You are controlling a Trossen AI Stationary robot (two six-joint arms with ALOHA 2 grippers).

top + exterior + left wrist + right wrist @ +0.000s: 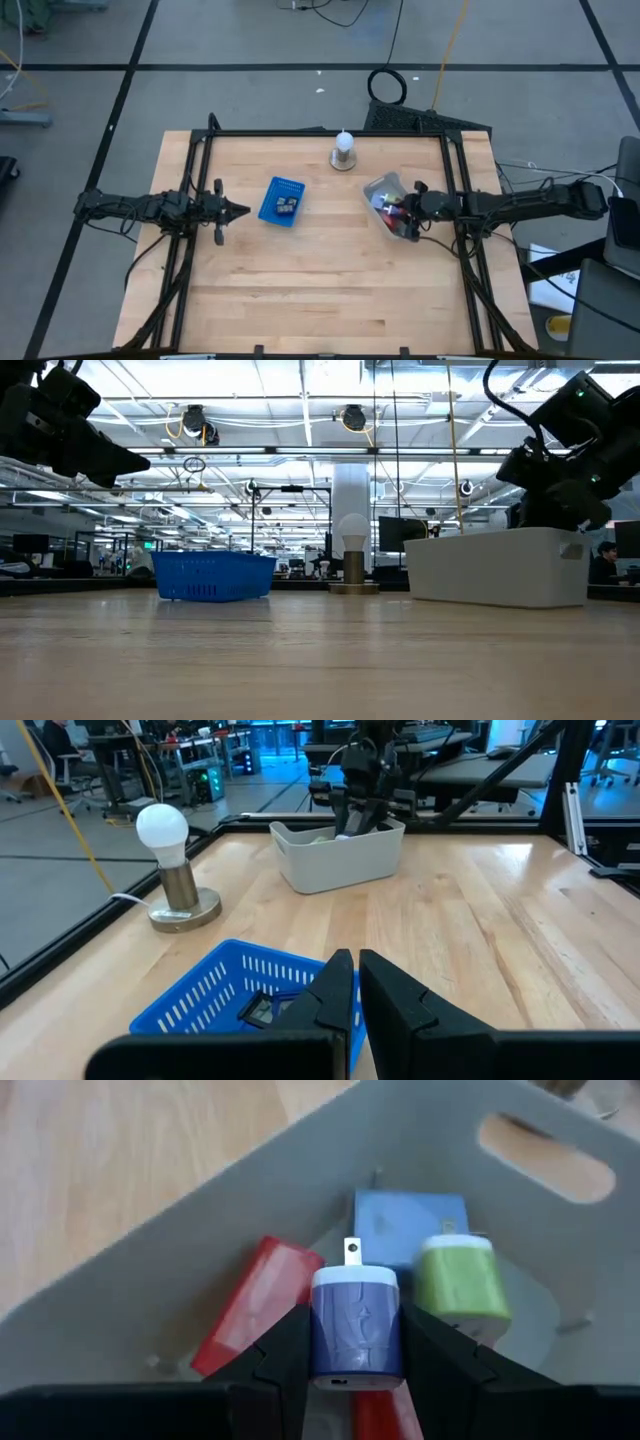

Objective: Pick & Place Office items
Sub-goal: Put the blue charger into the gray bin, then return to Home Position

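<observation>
Right gripper (355, 1345) around one purple charger (356, 1325) (two red blocks (255, 1305) beside)

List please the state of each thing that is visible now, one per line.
Right tool: shut on purple charger, inside grey tray.
Left tool: shut, empty, beside blue basket.
Green charger: lying in tray.
Red block: lying in tray.
Blue block: lying in tray.
Bulb lamp: upright.

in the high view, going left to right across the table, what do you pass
Left gripper, shut and empty, at the left edge → blue mesh basket with a few small items → white bulb-shaped knob on a round base → clear grey tray → right gripper, inside the tray, shut on a purple-white plug block.
</observation>
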